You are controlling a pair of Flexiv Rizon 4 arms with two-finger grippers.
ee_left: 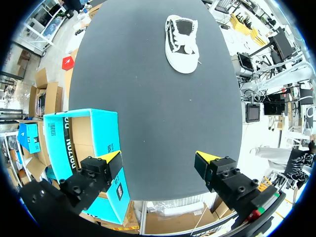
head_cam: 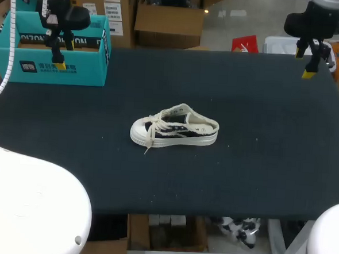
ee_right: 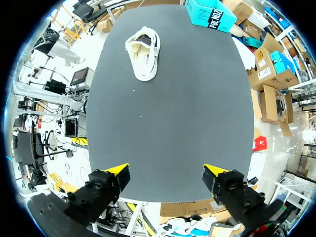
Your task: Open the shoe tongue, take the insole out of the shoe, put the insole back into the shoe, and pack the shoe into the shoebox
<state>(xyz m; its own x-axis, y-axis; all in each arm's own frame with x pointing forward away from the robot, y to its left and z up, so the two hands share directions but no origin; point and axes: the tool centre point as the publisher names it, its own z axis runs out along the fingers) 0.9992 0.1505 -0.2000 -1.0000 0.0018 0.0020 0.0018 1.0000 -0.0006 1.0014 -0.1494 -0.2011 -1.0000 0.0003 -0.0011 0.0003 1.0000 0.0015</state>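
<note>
A dark table (head_cam: 258,178) carries everything — its worktop matte, near black, flat from edge to edge, evenly lit; a white frame (head_cam: 279,240) shows below its near edge.

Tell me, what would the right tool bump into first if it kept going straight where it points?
Probably just the bare table. The right tool points down at it, open, and the shoe lies far off.
</note>
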